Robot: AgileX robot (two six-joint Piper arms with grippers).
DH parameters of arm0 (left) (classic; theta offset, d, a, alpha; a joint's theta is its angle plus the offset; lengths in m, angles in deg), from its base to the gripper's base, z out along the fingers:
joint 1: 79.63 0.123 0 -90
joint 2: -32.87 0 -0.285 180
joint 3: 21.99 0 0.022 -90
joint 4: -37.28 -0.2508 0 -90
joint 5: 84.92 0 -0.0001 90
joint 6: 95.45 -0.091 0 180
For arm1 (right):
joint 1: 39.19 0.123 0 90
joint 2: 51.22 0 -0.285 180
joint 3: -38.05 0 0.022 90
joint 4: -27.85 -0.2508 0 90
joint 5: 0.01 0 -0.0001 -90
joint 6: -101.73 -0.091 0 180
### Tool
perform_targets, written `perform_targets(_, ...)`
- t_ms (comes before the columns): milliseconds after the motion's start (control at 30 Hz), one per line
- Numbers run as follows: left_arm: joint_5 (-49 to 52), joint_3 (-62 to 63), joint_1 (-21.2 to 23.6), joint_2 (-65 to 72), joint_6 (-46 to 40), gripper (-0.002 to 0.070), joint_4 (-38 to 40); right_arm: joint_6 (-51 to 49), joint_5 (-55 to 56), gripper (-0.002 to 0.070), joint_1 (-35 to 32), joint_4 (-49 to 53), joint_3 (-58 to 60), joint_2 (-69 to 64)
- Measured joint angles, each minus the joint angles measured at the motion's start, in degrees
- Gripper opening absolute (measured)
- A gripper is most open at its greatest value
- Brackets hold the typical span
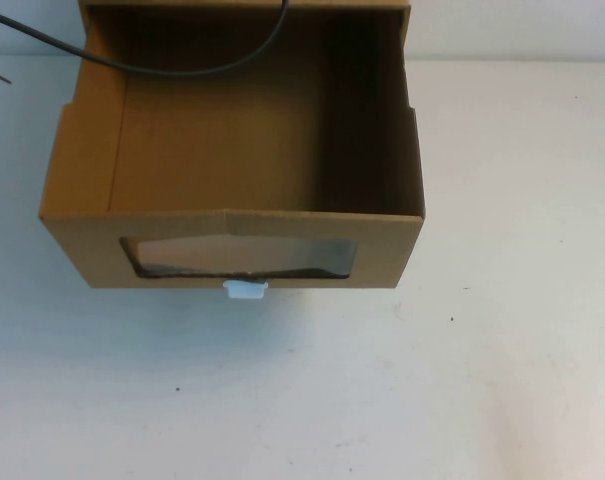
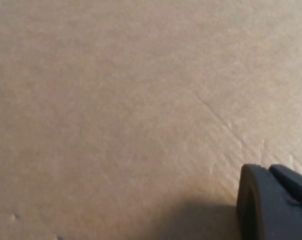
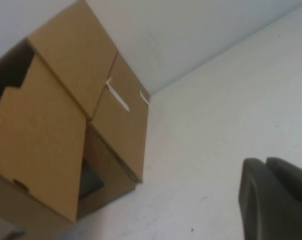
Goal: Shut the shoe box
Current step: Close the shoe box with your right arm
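Note:
The shoe box is a brown cardboard drawer box at the far middle of the table. Its drawer is pulled out toward me and is empty inside. The front has a clear window with a small white pull tab below it. Neither gripper shows in the high view. In the left wrist view, my left gripper is shut and empty, very close to a plain cardboard face. In the right wrist view, my right gripper is shut and empty above the white table, off to one side of the box.
A black cable hangs across the open drawer's far part. The box's outer sleeve sits at the far edge. The right wrist view shows more brown cardboard with white strips beside the drawer. White table lies in front and to the right.

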Motion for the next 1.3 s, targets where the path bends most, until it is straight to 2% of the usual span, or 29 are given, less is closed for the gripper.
perform_targets(167,0.5,0.23,0.0,0.0,0.0,-0.0002,0.1,0.0,-0.24,-0.0013,0.0,-6.94,-0.1,0.0)
perform_targets(333,0.6,0.31,0.0,0.0,0.0,-0.0002,0.1,0.0,-13.2,-0.0013,0.0,-7.59,-7.08,-1.05)
perform_targets(567,1.02,0.31,0.0,0.0,0.24,-0.0002,0.1,3.81,-33.85,-0.0013,0.0,4.65,-25.22,-15.38)
perform_targets(700,1.41,0.31,0.0,0.0,0.24,-0.0002,0.1,5.68,-40.54,-0.0013,0.2,9.79,-32.47,-22.18)
perform_targets(1000,1.53,0.31,0.0,0.0,0.46,-0.0002,0.2,8.85,-41.6,-0.0011,7.5,10.46,-41.82,-38.74)
perform_targets(1300,1.53,0.31,0.0,0.0,0.71,-0.0002,0.2,9.12,-36.59,-0.0011,23.4,11.32,-54.56,-58.69)
